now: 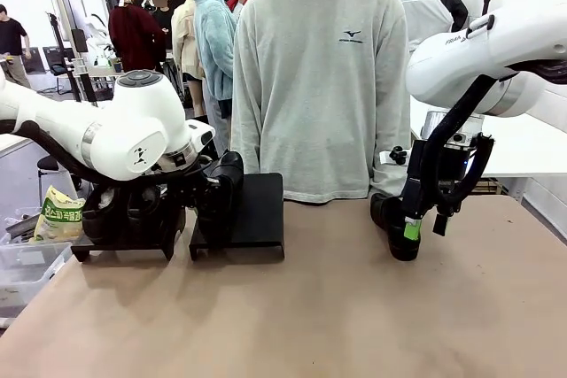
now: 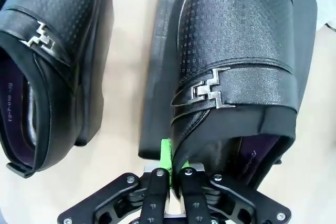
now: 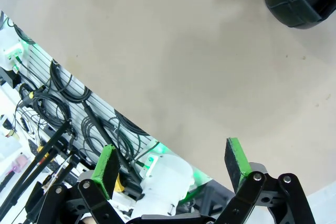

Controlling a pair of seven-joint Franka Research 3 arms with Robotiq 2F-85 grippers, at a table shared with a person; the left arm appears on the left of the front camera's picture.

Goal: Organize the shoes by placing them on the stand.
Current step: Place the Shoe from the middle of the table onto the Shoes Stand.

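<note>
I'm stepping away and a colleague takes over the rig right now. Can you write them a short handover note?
Left gripper: shut on the rim of a shoe resting on the right stand.
Right gripper: open, holding nothing, beside a shoe on the table.
Done: at least one shoe sits on the left stand.
Left: release the held shoe, then pick up the shoe on the table and place it.
</note>
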